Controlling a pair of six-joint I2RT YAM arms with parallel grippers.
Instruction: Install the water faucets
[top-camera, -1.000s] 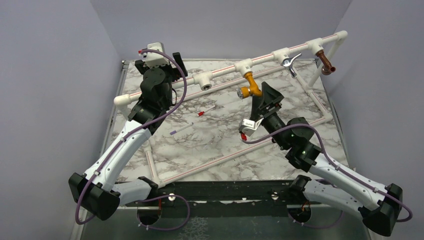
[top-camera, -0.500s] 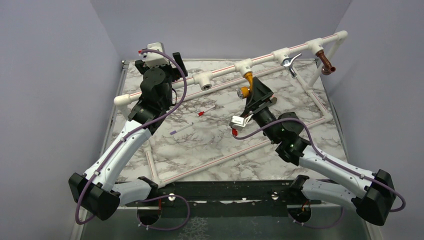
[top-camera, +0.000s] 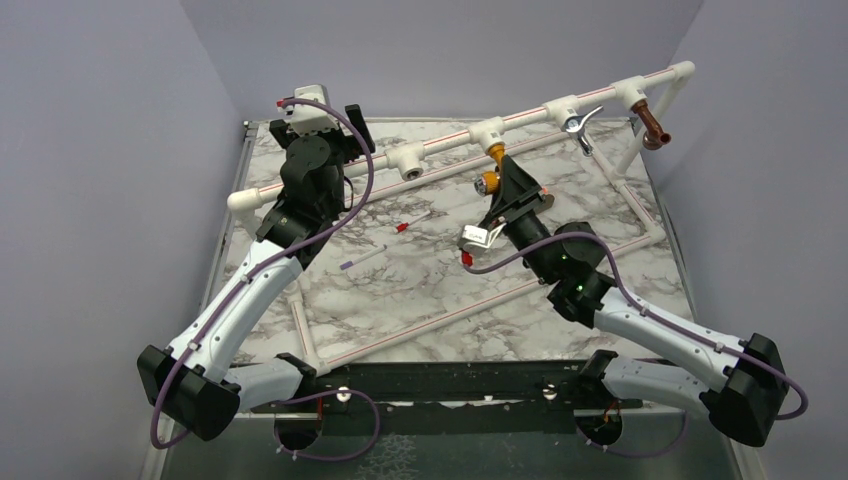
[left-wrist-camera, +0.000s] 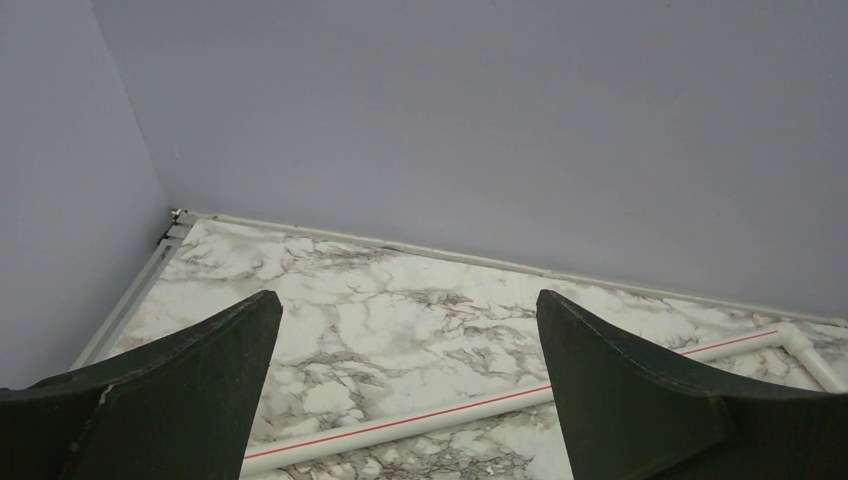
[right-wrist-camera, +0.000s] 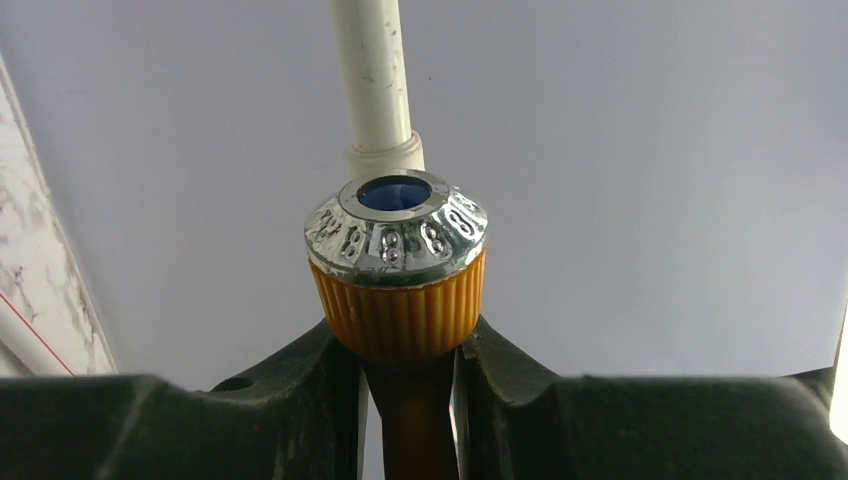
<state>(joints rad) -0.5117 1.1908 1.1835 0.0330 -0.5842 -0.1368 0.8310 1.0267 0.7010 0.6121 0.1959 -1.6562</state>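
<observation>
Mustard-yellow faucet (right-wrist-camera: 398, 270) now within right tool (right-wrist-camera: 407, 340)

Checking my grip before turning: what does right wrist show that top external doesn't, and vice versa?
Right wrist only: close detail of the mustard-yellow faucet, with its silvery knob cap and blue centre, and the right gripper shut on its stem. Top external only: the chrome faucet, the copper faucet, an empty tee, the left arm. Both: that faucet, that gripper, the white pipe.
</observation>
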